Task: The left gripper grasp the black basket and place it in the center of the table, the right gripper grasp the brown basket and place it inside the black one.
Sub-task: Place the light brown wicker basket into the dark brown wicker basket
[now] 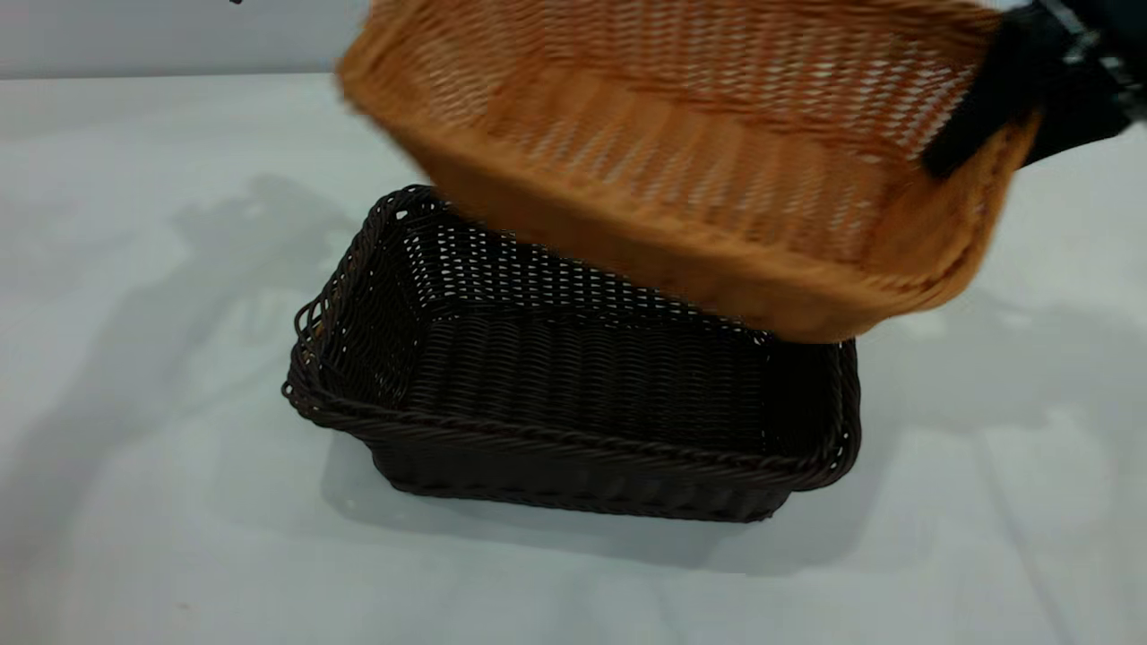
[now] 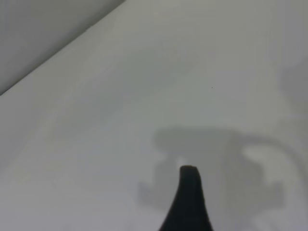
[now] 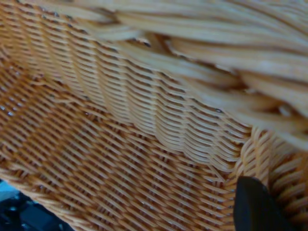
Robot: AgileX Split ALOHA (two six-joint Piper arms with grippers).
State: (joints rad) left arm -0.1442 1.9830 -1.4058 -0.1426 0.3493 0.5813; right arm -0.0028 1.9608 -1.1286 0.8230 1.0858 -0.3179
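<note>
I see the black basket [image 1: 573, 403] resting upright on the table [image 1: 161, 502], about mid-table. The brown basket [image 1: 690, 161] hangs tilted in the air above and behind its right half, my right gripper [image 1: 995, 98] at its right end

The right tool [image 1: 981, 107] is matte black with a narrow flat finger [image 3: 255, 207]
</note>
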